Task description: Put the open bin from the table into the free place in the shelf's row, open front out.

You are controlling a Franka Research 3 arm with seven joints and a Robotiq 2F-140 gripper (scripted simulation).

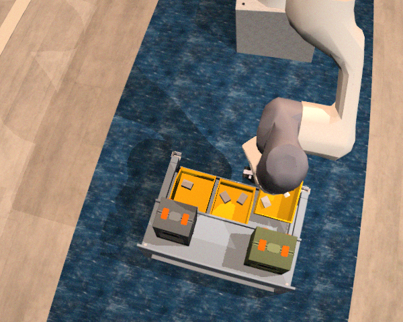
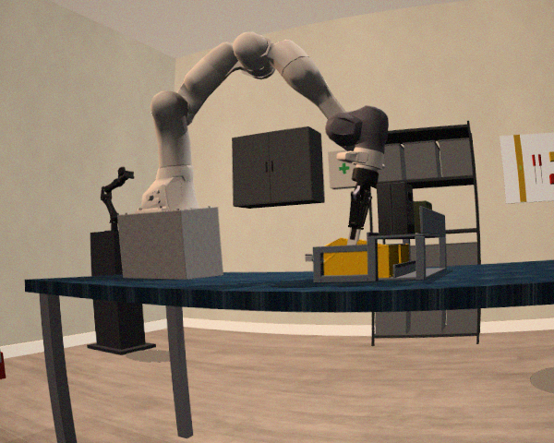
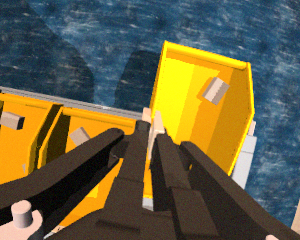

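Note:
The yellow bin point(image 1: 278, 209) point(image 3: 190, 100) point(image 2: 342, 242) is at the right-hand place of the row. My gripper point(image 3: 149, 120) point(image 2: 354, 237) is shut on its left side wall. In the exterior view its top edge stands above the shelf's side rail; any tilt is hard to judge. Its front end reaches out past the shelf's front lip point(image 3: 102, 108) in the wrist view. Grey shelf floor point(image 1: 269, 222) shows behind its rear end. Two small parts point(image 1: 265, 202) point(image 1: 287, 194) lie in it. My fingers are hidden under the wrist in the top view. Whether the bin's underside touches the shelf is hidden.
The left bin point(image 1: 195, 194) and middle bin point(image 1: 234, 208) point(image 3: 90, 120) stand in the row with parts inside. The upper board point(image 1: 212, 235) carries a dark grey box point(image 1: 175, 221) and a green box point(image 1: 271, 249). The shelf's right side rail point(image 1: 300, 211) is close beside the held bin.

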